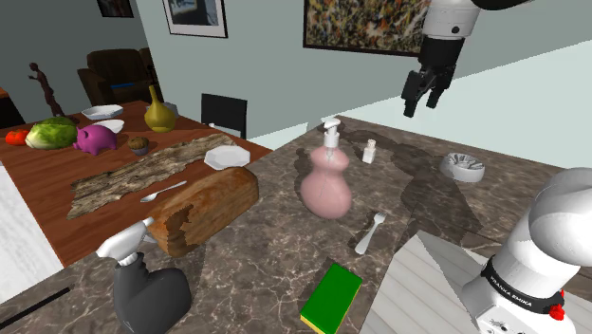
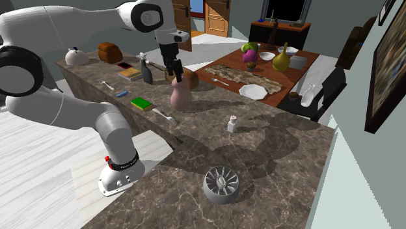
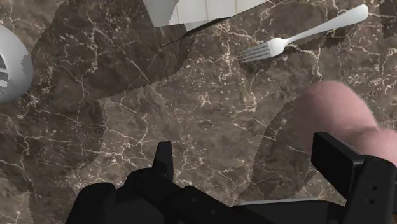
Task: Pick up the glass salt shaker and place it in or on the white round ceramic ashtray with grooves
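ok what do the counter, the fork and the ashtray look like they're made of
Counter: dark brown stone like marble, going by the white veining. Fork: smooth silvery grey, likely metal. Ashtray: plain matte grey-white with grooves; could be ceramic, but the look leaves it open.

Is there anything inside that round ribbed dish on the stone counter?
Only its own ribs show inside the ashtray; nothing lies in it. The salt shaker stands apart on the counter. The near rim hides a strip of the inner wall.
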Robot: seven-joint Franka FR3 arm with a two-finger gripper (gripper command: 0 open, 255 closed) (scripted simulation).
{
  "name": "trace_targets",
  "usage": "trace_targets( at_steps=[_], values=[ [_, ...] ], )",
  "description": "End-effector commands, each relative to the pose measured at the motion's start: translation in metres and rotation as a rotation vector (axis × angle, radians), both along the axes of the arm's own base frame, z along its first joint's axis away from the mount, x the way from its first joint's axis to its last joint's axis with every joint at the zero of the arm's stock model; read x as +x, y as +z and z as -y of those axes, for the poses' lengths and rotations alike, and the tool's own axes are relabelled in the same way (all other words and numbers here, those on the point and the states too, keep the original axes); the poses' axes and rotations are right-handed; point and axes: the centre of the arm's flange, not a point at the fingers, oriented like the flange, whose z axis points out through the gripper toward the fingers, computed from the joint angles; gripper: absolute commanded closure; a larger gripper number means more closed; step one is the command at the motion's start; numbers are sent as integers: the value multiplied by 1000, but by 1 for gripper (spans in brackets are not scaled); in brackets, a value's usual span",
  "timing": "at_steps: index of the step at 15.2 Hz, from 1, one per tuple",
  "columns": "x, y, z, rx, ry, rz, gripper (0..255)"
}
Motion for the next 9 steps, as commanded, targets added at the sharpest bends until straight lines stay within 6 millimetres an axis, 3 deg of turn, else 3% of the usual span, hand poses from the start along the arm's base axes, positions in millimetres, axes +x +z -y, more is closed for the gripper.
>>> trace_targets(
  at_steps=[1, 9],
  values=[
    [0, 0, 0, 0, 0, 0, 0],
    [52, -66, 62, -11, 101, 8, 0]
  ],
)
